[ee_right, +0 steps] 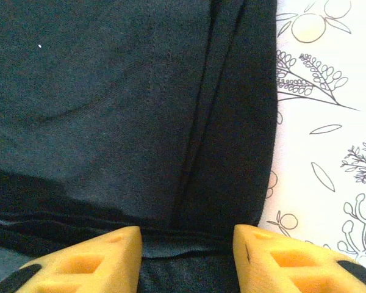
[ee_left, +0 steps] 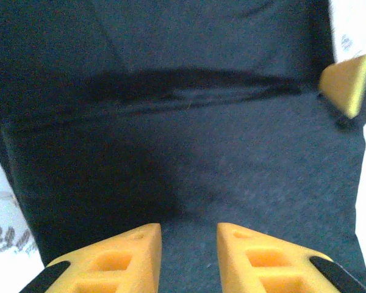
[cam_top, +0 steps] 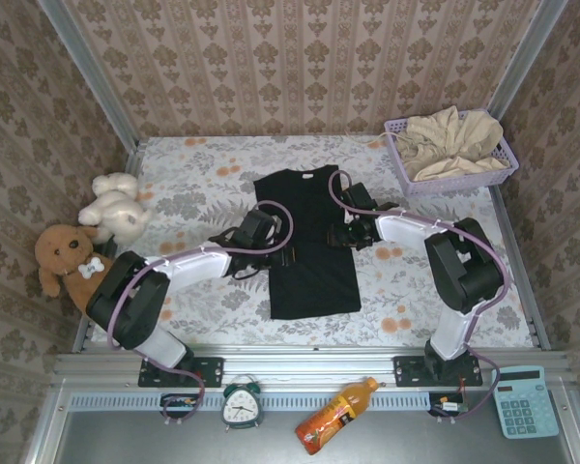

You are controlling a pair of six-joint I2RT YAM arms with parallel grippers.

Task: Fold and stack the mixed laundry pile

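The black T-shirt (cam_top: 309,253) lies flat in the middle of the floral table, folded into a narrow strip with its sleeves tucked in. My left gripper (cam_top: 276,242) hovers at its left edge. In the left wrist view the left gripper (ee_left: 189,235) is open over plain black cloth, with nothing between the fingers. My right gripper (cam_top: 340,232) is at the shirt's right edge. Seen from the right wrist, the right gripper (ee_right: 186,235) stands open astride a folded hem of the T-shirt (ee_right: 110,110), not pinching it. The beige-cream garment (cam_top: 452,140) sits crumpled in the basket.
The lavender mesh basket (cam_top: 406,169) stands at the back right. A white plush (cam_top: 116,205) and a brown plush (cam_top: 66,256) lean at the left wall. A clock (cam_top: 242,404), an orange bottle (cam_top: 333,416) and a calculator (cam_top: 524,401) rest on the near ledge.
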